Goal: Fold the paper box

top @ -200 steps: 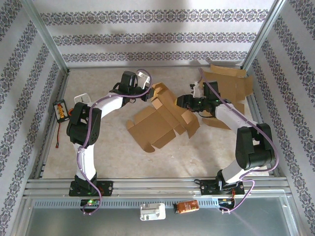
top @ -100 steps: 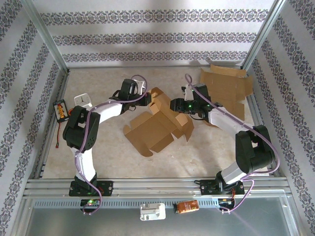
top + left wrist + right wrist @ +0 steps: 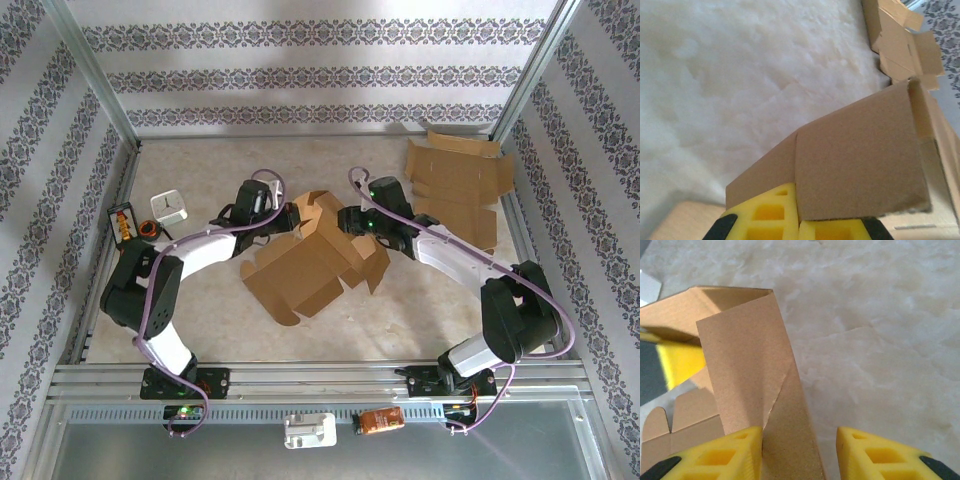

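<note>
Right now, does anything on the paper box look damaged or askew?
Yes. The flap standing in the open right gripper carries a slanted crease that follows no fold line, so the paper box looks bent there. Whether it is torn I cannot tell.

The paper box (image 3: pixel 300 265) was plain brown cardboard on a cream, marbled desk (image 3: pixel 400 320). White walls (image 3: pixel 300 75) carried purple-grey floral bands. White-and-black arms (image 3: pixel 450 258) trailed purple cables (image 3: pixel 147 315); the right tool (image 3: pixel 799 455) had yellow pads (image 3: pixel 875 452).

Bright, diffuse light, soft shadows; left wrist view's table (image 3: pixel 740 75) washes out at ten o'clock, fingertips (image 3: pixel 770 220) blurred at six.
</note>
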`<state>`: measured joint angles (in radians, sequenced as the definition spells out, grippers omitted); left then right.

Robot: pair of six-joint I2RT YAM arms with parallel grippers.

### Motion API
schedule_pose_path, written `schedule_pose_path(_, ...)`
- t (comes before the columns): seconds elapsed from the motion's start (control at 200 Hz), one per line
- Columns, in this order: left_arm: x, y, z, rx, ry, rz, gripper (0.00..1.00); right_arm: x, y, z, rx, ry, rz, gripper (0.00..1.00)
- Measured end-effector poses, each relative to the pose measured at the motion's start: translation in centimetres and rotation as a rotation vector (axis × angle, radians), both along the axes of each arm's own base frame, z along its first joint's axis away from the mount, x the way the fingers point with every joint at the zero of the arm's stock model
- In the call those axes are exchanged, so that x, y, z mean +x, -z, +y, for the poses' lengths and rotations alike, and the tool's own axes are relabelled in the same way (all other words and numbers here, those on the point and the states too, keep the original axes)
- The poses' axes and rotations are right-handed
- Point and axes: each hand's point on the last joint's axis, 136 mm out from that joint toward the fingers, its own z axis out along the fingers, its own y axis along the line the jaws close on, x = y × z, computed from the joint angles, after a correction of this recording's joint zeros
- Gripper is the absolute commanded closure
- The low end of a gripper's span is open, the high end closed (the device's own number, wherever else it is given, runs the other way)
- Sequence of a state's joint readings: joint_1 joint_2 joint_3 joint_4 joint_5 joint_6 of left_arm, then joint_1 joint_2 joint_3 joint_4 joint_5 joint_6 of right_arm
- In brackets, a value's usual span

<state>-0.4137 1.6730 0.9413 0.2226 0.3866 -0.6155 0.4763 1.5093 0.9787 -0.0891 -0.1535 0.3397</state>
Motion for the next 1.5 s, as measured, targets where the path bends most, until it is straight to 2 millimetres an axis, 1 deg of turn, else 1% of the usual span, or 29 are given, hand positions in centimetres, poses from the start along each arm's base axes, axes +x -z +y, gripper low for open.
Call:
schedule_pose_path(0.05, -0.6, 0.1, -0.2, -0.034, -0.012, 0.002, 0.99, -0.1, 0.0, 0.0, -0.015, 0.000, -0.009, 0.58)
schedule_pose_path(0.26, -1.9, 1.0, 0.3, -0.116, -0.058, -0.009, 0.98, -1.0, -0.1, 0.6, -0.037, -0.030, -0.034, 0.57)
schedule_pose_path(0.4, -2.6, 1.3, 0.1, -0.164, -0.044, -0.029, 0.84, -1.6, -0.2, 1.2, -0.038, -0.057, -0.049, 0.56)
schedule_pose_path(0.55, -3.0, 1.4, -1.6, -0.266, 0.035, -0.059, 0.70, -1.7, 0.0, 1.2, -0.047, -0.061, -0.040, 0.55)
schedule_pose_path(0.6, -3.2, 1.8, -1.9, -0.277, 0.058, -0.065, 0.68, -1.8, 0.1, 1.3, -0.047, -0.063, -0.040, 0.55)
schedule_pose_path(0.725, -4.5, 2.9, -2.4, -0.246, 0.126, -0.054, 0.61, -2.1, 0.2, 1.6, -0.052, -0.073, -0.037, 0.55)
schedule_pose_path(0.829, -5.6, 3.6, -2.8, -0.182, 0.193, -0.065, 0.47, -2.2, 0.2, 1.7, -0.060, -0.072, -0.041, 0.55)
schedule_pose_path(0.904, -6.2, 3.1, -2.5, -0.122, 0.227, -0.100, 0.39, -2.1, 0.2, 1.6, -0.066, -0.065, -0.042, 0.55)
schedule_pose_path(0.949, -6.4, 2.3, -2.1, -0.074, 0.242, -0.147, 0.36, -2.1, 0.1, 1.6, -0.069, -0.062, -0.043, 0.54)
schedule_pose_path(1.024, -6.7, 0.4, -1.5, -0.005, 0.269, -0.245, 0.32, -2.0, 0.2, 1.4, -0.078, -0.056, -0.046, 0.54)
schedule_pose_path(1.099, -7.3, -1.3, -0.9, 0.053, 0.294, -0.335, 0.31, -1.9, 0.1, 1.3, -0.085, -0.053, -0.049, 0.54)
schedule_pose_path(1.159, -8.1, -2.1, -0.4, 0.091, 0.316, -0.391, 0.31, -1.8, 0.0, 1.2, -0.091, -0.052, -0.050, 0.54)
schedule_pose_path(1.244, -9.2, -2.8, 0.6, 0.140, 0.322, -0.438, 0.33, -1.8, -0.1, 1.1, -0.099, -0.048, -0.047, 0.54)
schedule_pose_path(1.304, -9.4, -3.3, 1.7, 0.183, 0.299, -0.452, 0.34, -1.8, -0.1, 1.1, -0.103, -0.050, -0.047, 0.54)
schedule_pose_path(1.344, -9.0, -3.8, 2.7, 0.211, 0.275, -0.456, 0.34, -1.8, -0.1, 1.1, -0.105, -0.053, -0.047, 0.54)
schedule_pose_path(1.374, -8.3, -4.2, 3.7, 0.232, 0.249, -0.453, 0.34, -1.8, 0.0, 1.1, -0.108, -0.055, -0.047, 0.54)
schedule_pose_path(1.404, -7.4, -4.5, 5.0, 0.251, 0.212, -0.445, 0.34, -1.8, 0.0, 1.1, -0.110, -0.057, -0.047, 0.53)
schedule_pose_path(1.499, -3.6, -5.8, 10.0, 0.292, 0.077, -0.414, 0.36, -1.8, 0.1, 1.2, -0.115, -0.062, -0.047, 0.53)
